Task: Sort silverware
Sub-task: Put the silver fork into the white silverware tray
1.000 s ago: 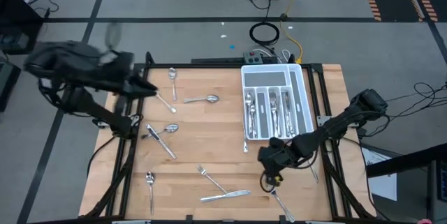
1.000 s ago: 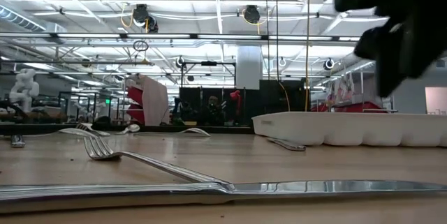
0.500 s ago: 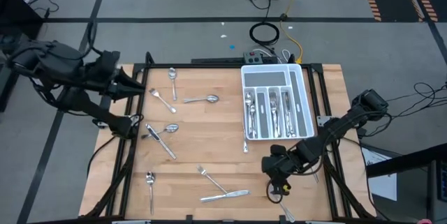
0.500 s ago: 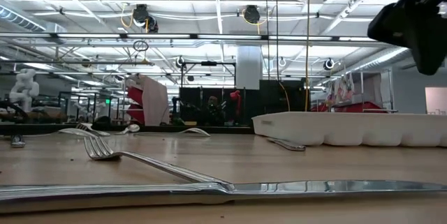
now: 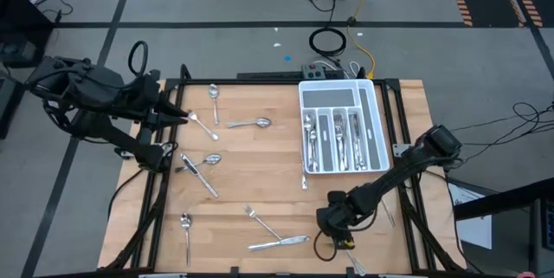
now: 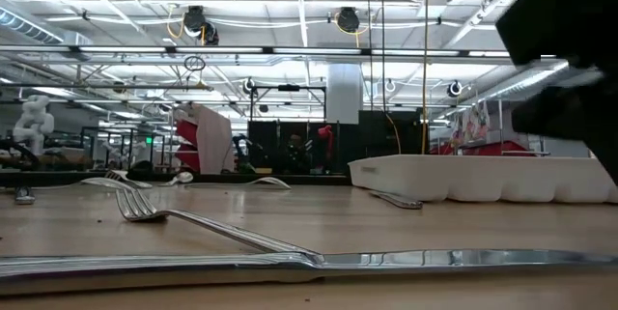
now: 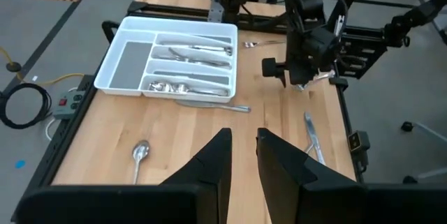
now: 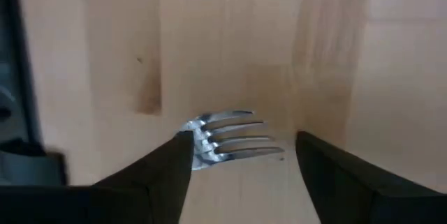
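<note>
Right gripper (image 5: 332, 223) is dropping toward the near table edge, fingers spread either side of a fork (image 8: 227, 139). Left gripper (image 5: 183, 116) is nearly still over the table's left edge; it is no longer blurred

Wood table (image 5: 277, 174) w/ silverware (image 5: 251, 125), white tray (image 5: 374, 96).

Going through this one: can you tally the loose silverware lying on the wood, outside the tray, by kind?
Spoons: 4
Forks: 3
Knives: 2
Too small to tell: 2, one by the white tray's front end, one at the table's right edge
Total: 11 loose; pieces inside the tray overlap too much to count.
</note>
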{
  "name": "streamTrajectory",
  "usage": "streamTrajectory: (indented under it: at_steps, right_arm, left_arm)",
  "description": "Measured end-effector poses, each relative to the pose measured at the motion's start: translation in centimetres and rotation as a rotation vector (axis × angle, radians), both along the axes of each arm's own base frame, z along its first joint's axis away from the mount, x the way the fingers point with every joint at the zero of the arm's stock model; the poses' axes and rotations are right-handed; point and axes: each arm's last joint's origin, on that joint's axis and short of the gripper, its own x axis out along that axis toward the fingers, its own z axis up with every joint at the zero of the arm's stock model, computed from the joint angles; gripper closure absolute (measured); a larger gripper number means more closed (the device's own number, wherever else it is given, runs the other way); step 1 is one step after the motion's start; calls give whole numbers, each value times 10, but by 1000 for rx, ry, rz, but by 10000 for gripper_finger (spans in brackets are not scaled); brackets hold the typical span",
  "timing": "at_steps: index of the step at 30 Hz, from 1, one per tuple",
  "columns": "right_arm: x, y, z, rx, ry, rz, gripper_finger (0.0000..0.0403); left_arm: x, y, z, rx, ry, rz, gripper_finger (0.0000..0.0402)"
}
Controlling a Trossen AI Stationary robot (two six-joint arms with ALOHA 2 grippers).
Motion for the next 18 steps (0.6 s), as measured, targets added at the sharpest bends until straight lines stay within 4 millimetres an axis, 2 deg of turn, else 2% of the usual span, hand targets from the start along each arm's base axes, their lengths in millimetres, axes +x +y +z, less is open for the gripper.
streamTrajectory:
  at_steps: [4,9,10,18]
  right_arm:
    - [2,1,-10,-9,23,51,218]
    - [3,2,-11,7,1,124,363]
    - [4,2,-11,21,-4,138,381]
    - [11,0,-10,54,-37,92,402]
  left_arm:
    - [0,0,0,1,0,-1,329]
    - [0,0,0,2,0,-1,329]
    - [0,0,0,2,0,-1,329]
    - [0,0,0,7,0,-4,329]
